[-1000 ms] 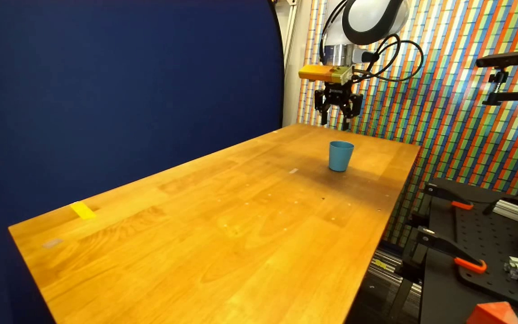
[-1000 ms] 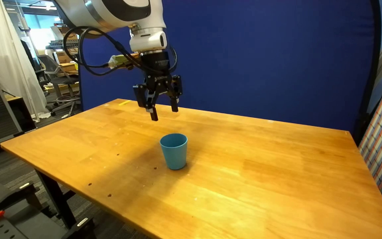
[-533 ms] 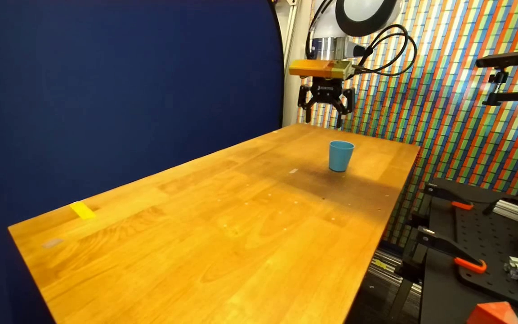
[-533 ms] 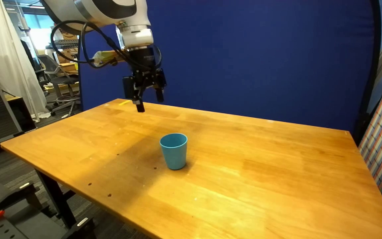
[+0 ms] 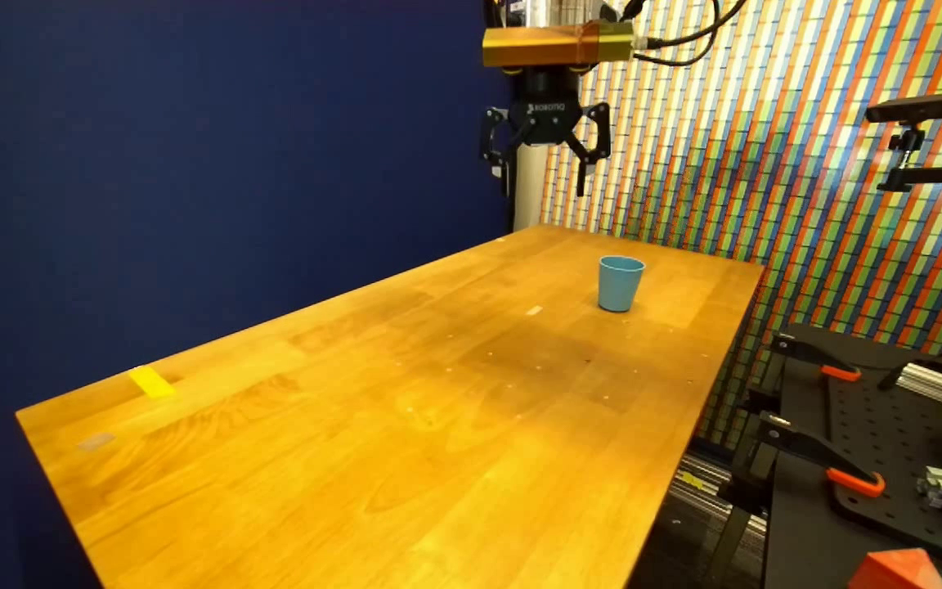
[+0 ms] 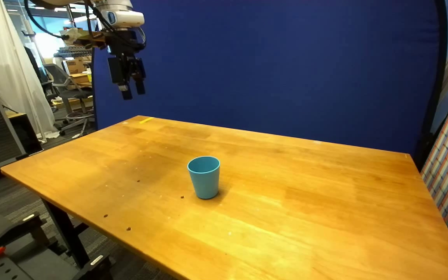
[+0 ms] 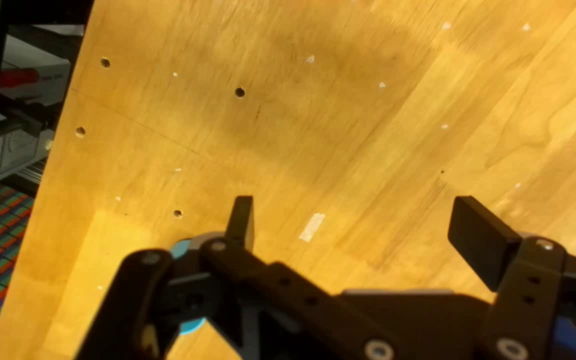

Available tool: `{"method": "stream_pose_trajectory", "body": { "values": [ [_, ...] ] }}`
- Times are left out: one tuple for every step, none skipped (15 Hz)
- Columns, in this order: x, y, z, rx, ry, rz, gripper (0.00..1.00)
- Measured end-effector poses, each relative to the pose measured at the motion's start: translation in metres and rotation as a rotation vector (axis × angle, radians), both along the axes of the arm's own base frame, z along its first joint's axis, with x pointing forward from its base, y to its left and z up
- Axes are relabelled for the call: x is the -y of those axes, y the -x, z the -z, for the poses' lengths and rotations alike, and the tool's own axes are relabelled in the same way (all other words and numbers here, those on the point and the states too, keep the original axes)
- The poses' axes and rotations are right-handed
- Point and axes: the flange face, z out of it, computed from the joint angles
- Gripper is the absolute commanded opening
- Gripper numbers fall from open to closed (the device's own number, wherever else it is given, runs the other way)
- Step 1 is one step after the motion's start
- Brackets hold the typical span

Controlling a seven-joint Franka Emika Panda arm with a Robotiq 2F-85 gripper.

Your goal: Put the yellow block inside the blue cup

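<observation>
The blue cup [image 5: 620, 286] stands upright on the wooden table, and it also shows in an exterior view [image 6: 205, 181]. In the wrist view only slivers of the cup [image 7: 180, 248] show behind the left finger. My gripper [image 5: 544, 190] is open and empty, high above the table and apart from the cup. In an exterior view the gripper [image 6: 133, 95] hangs up and to the left of the cup. In the wrist view the gripper [image 7: 351, 215] has its fingers wide apart with only table between them. No yellow block shows; the cup's inner bottom is hidden.
The wooden table [image 5: 405, 442] has a flat yellow strip [image 5: 151, 382] near a corner. A black side table [image 5: 872, 409] with orange-tipped clamps stands beside it. A camera on a bracket [image 5: 921, 106] is mounted near the patterned wall. A blue screen [image 6: 270, 70] stands behind the table.
My gripper has risen and moved away from the cup, leftward in both exterior views. Its fingers stay open. The cup has not moved.
</observation>
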Motion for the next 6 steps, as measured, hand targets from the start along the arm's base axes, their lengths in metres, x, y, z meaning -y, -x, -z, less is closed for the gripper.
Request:
{"method": "stream_pose_trajectory", "body": {
  "values": [
    [-0.007,-0.003,-0.01,-0.005,-0.002,-0.058,1.0],
    [-0.012,-0.006,-0.02,-0.01,-0.002,-0.114,1.0],
    [-0.015,-0.009,-0.029,-0.014,-0.001,-0.169,1.0],
    [-0.016,-0.013,-0.038,-0.016,-0.001,-0.206,1.0],
    [-0.016,-0.015,-0.043,-0.015,-0.002,-0.224,1.0],
    [-0.017,-0.015,-0.044,-0.015,-0.002,-0.235,1.0]
  ]
}}
